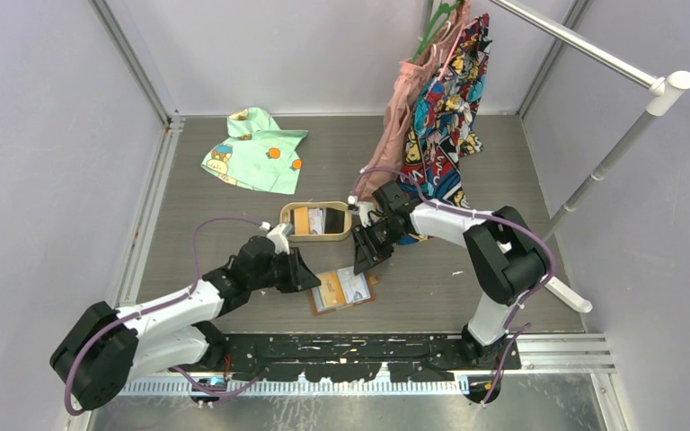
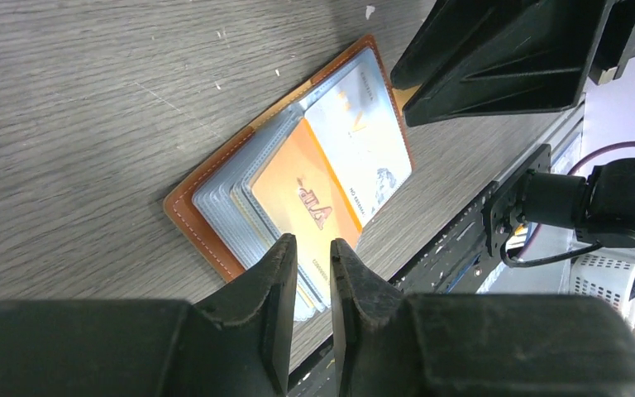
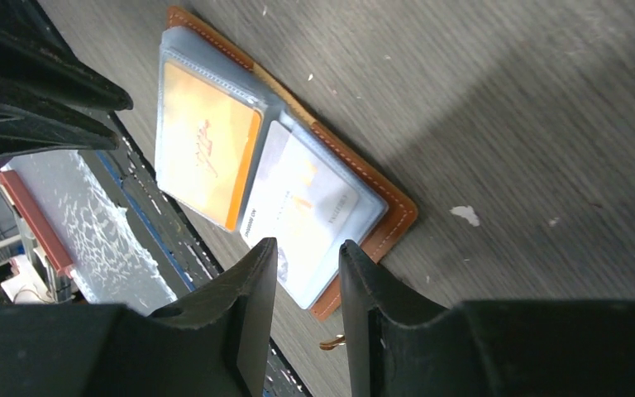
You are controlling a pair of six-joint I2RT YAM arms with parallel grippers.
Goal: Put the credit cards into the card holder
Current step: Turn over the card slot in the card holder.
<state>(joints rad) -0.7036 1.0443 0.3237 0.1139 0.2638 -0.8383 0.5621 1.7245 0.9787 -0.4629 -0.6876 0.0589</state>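
Left gripper (image 2: 312, 248): barely parted, empty; should pin card holder (image 1: 343, 290).
Right gripper (image 3: 307, 252): barely parted, empty; should fetch credit cards (image 1: 319, 220) from far tray (image 1: 285, 223).

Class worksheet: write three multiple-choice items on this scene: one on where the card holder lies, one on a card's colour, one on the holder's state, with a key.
1. Where does the card holder lie? A in a drawer; B on the table, nearer the arm bases than the tan tray; C on a shelf.
2. What colour is the card beside the pale card in it? A orange; B green; C black.
3. The holder is: A snapped shut; B standing on edge; C open flat.
Key: 1 B, the top view shows it there; 2 A, the orange card shows in both wrist views; 3 C, its sleeves face up.
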